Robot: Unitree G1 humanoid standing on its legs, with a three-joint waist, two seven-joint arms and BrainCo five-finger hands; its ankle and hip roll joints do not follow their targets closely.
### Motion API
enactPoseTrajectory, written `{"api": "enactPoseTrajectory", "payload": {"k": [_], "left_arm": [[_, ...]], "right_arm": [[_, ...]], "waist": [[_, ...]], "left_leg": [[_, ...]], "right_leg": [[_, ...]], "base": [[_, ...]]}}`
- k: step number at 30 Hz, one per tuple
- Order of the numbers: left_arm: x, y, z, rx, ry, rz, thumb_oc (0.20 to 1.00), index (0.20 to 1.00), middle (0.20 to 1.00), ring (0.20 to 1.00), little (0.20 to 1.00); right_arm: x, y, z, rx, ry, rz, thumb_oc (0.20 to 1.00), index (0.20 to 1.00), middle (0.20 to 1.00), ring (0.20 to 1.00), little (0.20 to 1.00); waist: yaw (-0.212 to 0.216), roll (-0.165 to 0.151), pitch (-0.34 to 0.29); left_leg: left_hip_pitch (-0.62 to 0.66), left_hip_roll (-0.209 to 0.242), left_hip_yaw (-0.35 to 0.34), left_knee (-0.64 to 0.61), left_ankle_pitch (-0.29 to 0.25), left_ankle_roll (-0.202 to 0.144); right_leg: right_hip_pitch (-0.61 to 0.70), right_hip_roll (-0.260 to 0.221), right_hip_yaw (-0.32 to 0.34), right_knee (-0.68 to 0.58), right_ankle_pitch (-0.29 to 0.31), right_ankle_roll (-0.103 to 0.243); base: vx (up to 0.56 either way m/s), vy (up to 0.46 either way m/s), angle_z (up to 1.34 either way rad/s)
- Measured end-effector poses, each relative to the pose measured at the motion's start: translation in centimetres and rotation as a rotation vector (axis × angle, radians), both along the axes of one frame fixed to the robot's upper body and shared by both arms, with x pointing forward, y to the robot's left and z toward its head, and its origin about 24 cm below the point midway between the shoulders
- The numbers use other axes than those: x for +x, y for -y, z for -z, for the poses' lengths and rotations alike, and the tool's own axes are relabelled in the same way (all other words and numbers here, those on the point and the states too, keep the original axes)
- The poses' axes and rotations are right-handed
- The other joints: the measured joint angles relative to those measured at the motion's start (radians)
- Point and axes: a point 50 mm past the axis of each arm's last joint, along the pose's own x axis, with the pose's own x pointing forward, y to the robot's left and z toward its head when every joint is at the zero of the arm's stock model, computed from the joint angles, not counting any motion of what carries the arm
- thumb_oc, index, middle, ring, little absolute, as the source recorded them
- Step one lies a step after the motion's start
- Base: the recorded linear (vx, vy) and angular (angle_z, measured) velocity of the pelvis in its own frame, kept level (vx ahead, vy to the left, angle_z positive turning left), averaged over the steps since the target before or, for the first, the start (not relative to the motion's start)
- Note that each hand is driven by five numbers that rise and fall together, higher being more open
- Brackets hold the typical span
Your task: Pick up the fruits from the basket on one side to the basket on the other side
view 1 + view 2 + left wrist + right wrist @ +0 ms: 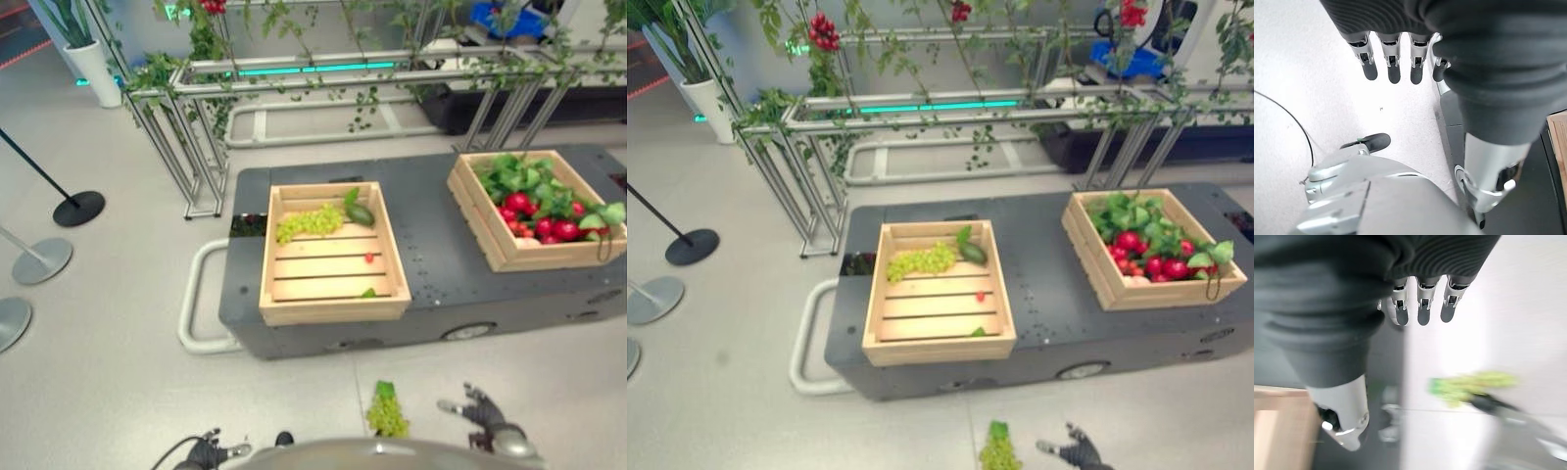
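Both your left hand (1396,63) and right hand (480,409) hang with fingers apart and empty, while a green grape bunch (387,411) lies on the floor before the cart (431,245), so you could step on it.

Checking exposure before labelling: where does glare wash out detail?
Right wrist view: the pale floor glares white beside the green grape bunch. Left wrist view: floor bright too, but milder. Left eye view: even light, the wooden slatted crate reads clearly.
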Motion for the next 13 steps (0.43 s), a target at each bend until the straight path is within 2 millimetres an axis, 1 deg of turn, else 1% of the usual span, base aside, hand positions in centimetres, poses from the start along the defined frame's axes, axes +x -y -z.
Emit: {"api": "enactPoseTrajectory", "payload": {"k": [2,5,8,10,13], "left_arm": [[-0.2,0.0,0.1,-0.006,-0.025,-0.010,1.000,1.000,1.000,1.000,1.000],[-0.2,0.1,0.1,-0.017,-0.036,-0.010,1.000,1.000,1.000,1.000,1.000],[-0.2,0.3,0.2,-0.025,-0.037,-0.009,1.000,1.000,1.000,1.000,1.000],[-0.2,0.3,0.2,-0.027,-0.036,-0.011,1.000,1.000,1.000,1.000,1.000],[-0.2,0.4,0.2,-0.028,-0.035,-0.010,1.000,1.000,1.000,1.000,1.000]], "right_arm": [[-1.2,0.0,0.2,0.009,-0.053,0.004,1.000,1.000,1.000,1.000,1.000],[-2.0,0.1,0.3,0.011,-0.081,0.009,1.000,1.000,1.000,1.000,1.000],[-1.9,0.0,0.3,0.013,-0.081,0.009,1.000,1.000,1.000,1.000,1.000],[-1.3,-0.1,0.3,0.018,-0.055,0.000,1.000,1.000,1.000,1.000,1.000],[-0.9,-0.2,0.2,0.021,-0.043,-0.004,1.000,1.000,1.000,1.000,1.000]], "waist": [[-0.003,-0.001,-0.014],[-0.003,-0.002,-0.019],[-0.001,0.000,-0.020],[-0.001,0.001,-0.023],[0.000,0.003,-0.024]], "left_leg": [[0.001,0.000,0.002,0.000,0.000,0.000],[0.002,0.000,0.004,0.000,-0.001,0.000],[0.002,0.000,0.004,0.000,-0.001,0.000],[0.001,0.001,0.004,0.000,-0.001,0.000],[0.001,0.000,0.004,0.000,-0.001,0.000]], "right_leg": [[0.000,0.000,0.003,0.000,0.000,0.000],[-0.002,0.001,0.009,0.000,0.001,-0.001],[-0.003,0.001,0.011,0.000,0.001,-0.001],[-0.004,0.001,0.011,0.000,0.001,-0.001],[-0.004,0.002,0.011,0.000,0.001,-0.002]], "base": [[0.02,0.017,-0.05],[0.00,0.010,-0.06],[0.00,0.000,0.00],[0.00,0.000,0.00],[0.00,0.000,0.00]]}}
